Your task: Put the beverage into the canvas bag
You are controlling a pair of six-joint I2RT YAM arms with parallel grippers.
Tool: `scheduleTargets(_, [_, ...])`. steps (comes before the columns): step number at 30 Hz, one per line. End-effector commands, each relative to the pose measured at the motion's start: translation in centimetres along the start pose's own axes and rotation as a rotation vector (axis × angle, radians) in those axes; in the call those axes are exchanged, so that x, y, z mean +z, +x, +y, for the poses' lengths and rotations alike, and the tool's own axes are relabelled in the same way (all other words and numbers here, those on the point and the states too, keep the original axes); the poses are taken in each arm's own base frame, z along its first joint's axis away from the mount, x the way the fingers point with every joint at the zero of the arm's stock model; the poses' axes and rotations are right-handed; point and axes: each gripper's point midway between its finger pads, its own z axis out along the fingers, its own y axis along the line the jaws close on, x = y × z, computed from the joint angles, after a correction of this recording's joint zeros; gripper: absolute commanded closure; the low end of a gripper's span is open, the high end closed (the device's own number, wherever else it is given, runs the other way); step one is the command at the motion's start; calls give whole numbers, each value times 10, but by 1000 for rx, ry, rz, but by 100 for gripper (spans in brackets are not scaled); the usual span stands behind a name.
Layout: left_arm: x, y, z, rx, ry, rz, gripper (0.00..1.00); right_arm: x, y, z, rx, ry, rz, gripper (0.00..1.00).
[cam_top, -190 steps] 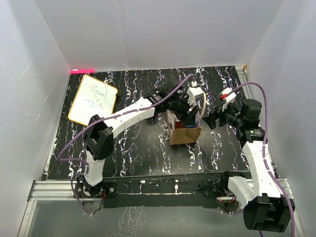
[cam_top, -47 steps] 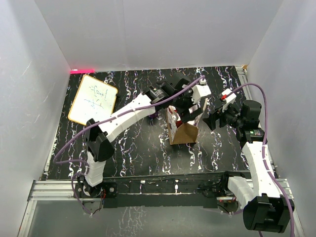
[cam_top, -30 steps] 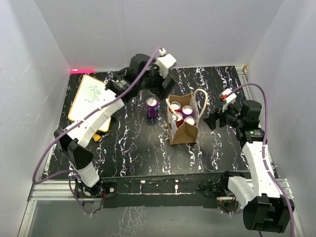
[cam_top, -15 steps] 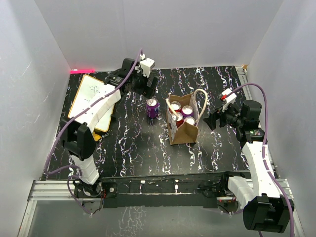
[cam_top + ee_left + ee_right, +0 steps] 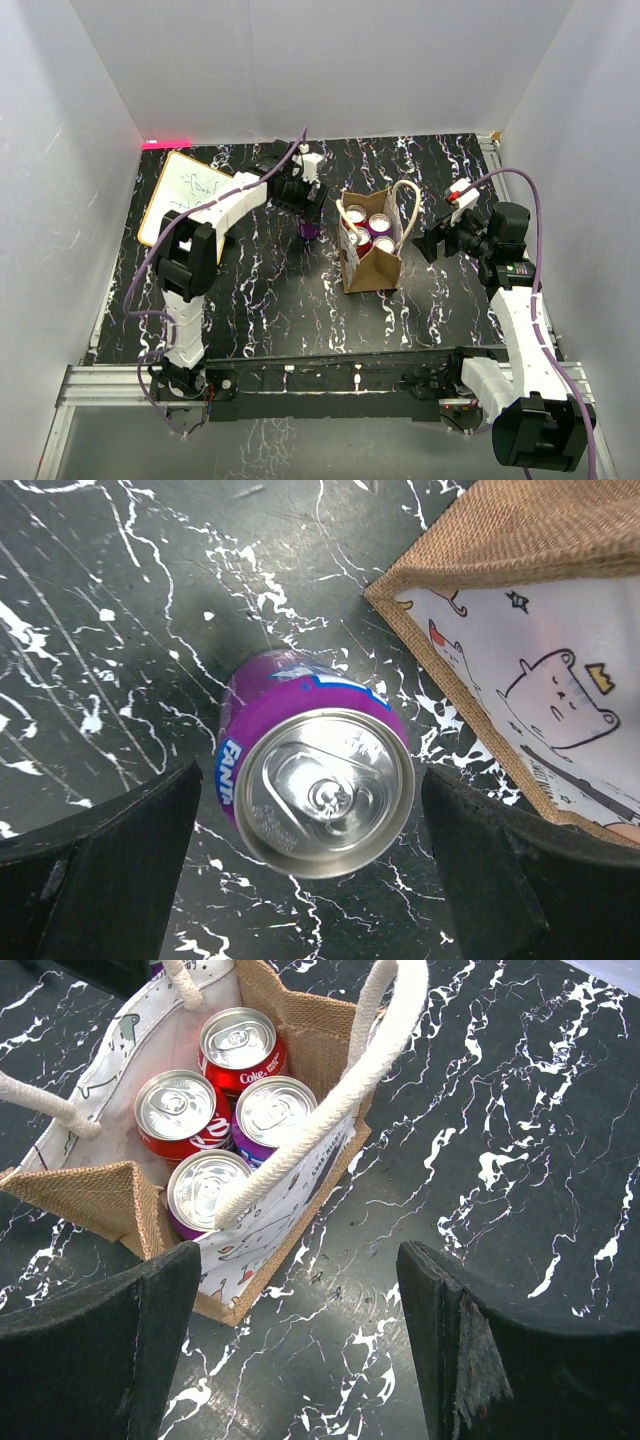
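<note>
A purple Fanta can (image 5: 318,780) stands upright on the black marbled table, just left of the canvas bag (image 5: 520,540). My left gripper (image 5: 310,865) is open right above the can, one finger on each side, not touching it. In the top view the left gripper (image 5: 305,195) partly hides the can (image 5: 308,231). The tan bag (image 5: 375,268) with cream handles stands open and holds several cans, red Coke (image 5: 238,1044) and purple ones (image 5: 275,1110). My right gripper (image 5: 300,1350) is open and empty, right of the bag (image 5: 95,1192).
A small whiteboard (image 5: 187,200) with a yellow frame lies at the back left. White walls close in the table on three sides. A metal rail (image 5: 330,380) with the arm bases runs along the near edge.
My left gripper rose out of the bag, swung to the back left, then came down over the purple can. The right arm has not moved.
</note>
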Motion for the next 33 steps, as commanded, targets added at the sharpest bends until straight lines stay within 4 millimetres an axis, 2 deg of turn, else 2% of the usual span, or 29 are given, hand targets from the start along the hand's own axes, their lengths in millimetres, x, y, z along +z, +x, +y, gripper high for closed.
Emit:
scheduleTargets(1, [-6,-9,-13,-21,65,-11,12,-1,-13,-7,-45,25,-45,18])
scheduleTargets(7, [3,-5,-15,-29,84,16,19,-1,-12,-6,-42,21,-43,18])
scheduleTargets(15, [2,-10,-19,-14,88,12,24,0,-12,-6,-42,18,-42,18])
scheduleTargets(20, [-3,-14,-19,23,73,0,43,-1,-13,-6,-42,19,-44,18])
scheduleTargets(25, [-25,-30,-13,90,19,-62,63,-1,-13,-6,-44,20,-45,18])
scheduleTargets(27, [-37,-38,-13,117,5,-96,74,-1,-13,-6,-44,19,-45,18])
scheduleTargets(30, [-54,-48,-14,155,-10,-140,97,-1,-13,-6,-44,19,-46,18])
scheduleTargets(33, [-74,-59,-14,185,-38,-187,100,-1,-14,-4,-43,10,-49,18])
